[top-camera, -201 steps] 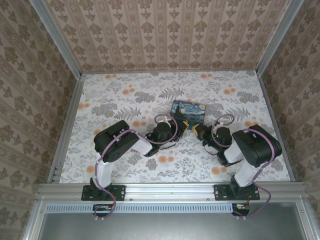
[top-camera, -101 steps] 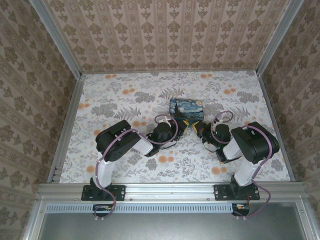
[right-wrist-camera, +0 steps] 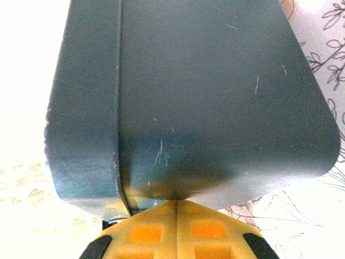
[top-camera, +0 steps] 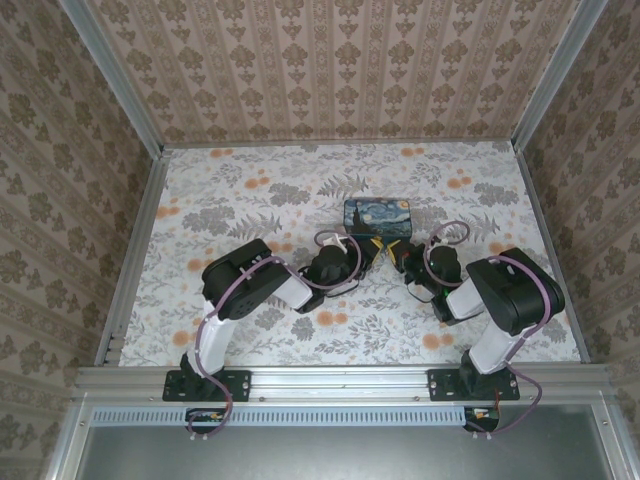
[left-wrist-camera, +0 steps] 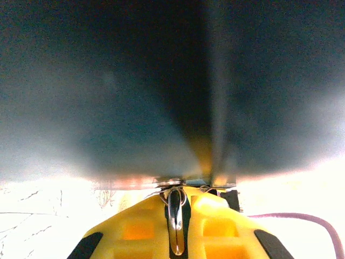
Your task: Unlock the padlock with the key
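Since the earlier overhead frames, the rectangular box printed with a swirly blue-and-yellow night-sky painting (top-camera: 377, 215) sits squarer to the far wall, no longer skewed. The left arm's elbow is also closer to it.

Overhead: the left gripper (top-camera: 367, 249) and right gripper (top-camera: 394, 253) meet nose to nose at the box's near edge, one from each side, over the floral tabletop (top-camera: 250, 200). Judged reason: one steadies the box while the other works at that edge.

Left wrist: the yellow fingers are clenched on a thin silvery metal key (left-wrist-camera: 175, 221); calling it the key is my reading. Its tip aims at small metal fittings (left-wrist-camera: 178, 184) on the box's lower edge, just ahead. The box side is a dark teal blur. The padlock cannot be made out here; presumably it is among those fittings.

Right wrist: the yellow pads are pressed flat together with only a seam between them and nothing seen in them. The tips touch the box's dark teal side near a corner, likely bracing it against the key's push.
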Controlling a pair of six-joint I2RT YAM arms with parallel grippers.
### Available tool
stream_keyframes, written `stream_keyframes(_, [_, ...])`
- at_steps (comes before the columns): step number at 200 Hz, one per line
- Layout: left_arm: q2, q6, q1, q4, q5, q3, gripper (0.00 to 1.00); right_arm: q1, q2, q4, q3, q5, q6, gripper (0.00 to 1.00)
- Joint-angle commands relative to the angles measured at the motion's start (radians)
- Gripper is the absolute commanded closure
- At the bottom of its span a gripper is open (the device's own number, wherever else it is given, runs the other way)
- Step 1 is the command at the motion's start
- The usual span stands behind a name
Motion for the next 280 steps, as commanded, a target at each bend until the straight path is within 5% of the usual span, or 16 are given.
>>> stream_keyframes(1, [0.021,0.002,-0.074,0.114,0.188,0.049,1.00,0.087,0.010,0.023,0.065,-0.135,-0.005,1.00])
stream_keyframes(19, [0.030,0.020,-0.060,0.114,0.168,0.023,1.00,0.082,0.008,0.000,0.072,-0.144,-0.038,1.00])
stream_keyframes(49, [0.031,0.070,-0.015,0.114,0.134,-0.028,1.00,0.057,-0.017,-0.052,0.067,-0.147,-0.099,0.53])
stream_keyframes(99, [0.033,0.092,0.052,0.114,0.147,-0.066,1.00,0.006,-0.146,-0.192,0.008,-0.178,-0.174,0.28])
stream_keyframes(132, [0.032,0.091,0.086,0.114,0.191,-0.063,1.00,-0.033,-0.322,-0.398,-0.030,-0.248,-0.287,0.26])
stream_keyframes(190, [0.019,0.076,0.129,0.112,0.255,-0.078,1.00,-0.043,-0.741,-1.083,0.033,-0.212,-0.688,0.28])
stream_keyframes(220, [0.025,0.062,0.137,0.111,0.288,-0.067,1.00,-0.021,-0.746,-1.207,0.096,-0.163,-0.891,0.33])
stream_keyframes(280, [0.035,0.036,0.143,0.112,0.333,-0.060,1.00,0.205,-0.587,-1.267,0.226,0.135,-1.172,0.47])
